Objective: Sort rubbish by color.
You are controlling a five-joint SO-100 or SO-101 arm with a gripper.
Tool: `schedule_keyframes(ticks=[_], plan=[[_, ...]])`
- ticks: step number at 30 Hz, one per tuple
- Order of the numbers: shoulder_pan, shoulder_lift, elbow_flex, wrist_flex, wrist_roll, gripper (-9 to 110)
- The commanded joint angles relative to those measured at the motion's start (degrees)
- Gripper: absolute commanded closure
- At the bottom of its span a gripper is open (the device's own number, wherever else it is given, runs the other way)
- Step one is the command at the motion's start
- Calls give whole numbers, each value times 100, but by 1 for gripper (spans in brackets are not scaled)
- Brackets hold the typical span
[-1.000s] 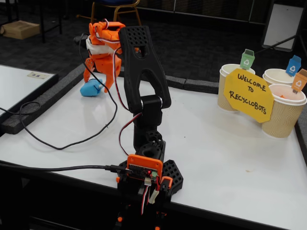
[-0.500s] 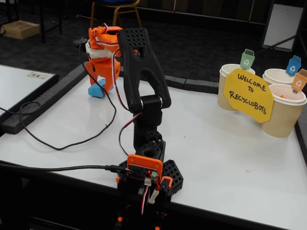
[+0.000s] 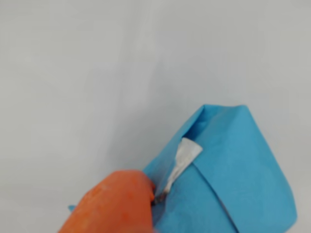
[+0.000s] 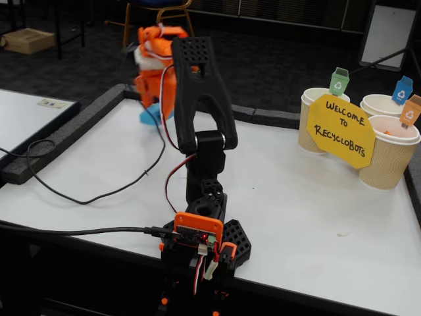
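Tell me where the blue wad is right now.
The blue wad is clamped in the pincer at the table's far left edge in the fixed view, well left of the cups; it fills the wrist view's lower right.

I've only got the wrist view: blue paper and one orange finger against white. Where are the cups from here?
Observer: In the fixed view the gripper is at the table's far left corner with the light blue wad. The three paper cups stand together at the table's right edge.
Operator: Which cup has the blue tag?
Observer: The blue-tagged cup is the rear right one, partly behind the yellow sign.
Operator: Is a green wad lying anywhere?
Observer: No green wad shows in either view. The arm may be hiding part of the table.
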Motion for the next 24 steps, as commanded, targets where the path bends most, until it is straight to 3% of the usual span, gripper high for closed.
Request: schedule_keyframes(ticks=[1,10,15,24], plan=[[545,3410,105,202,114,101],[756,6407,2004,642,888,101],[562,8341,3735,747,1345,101],[1441,11628,7049,220,1354,101]])
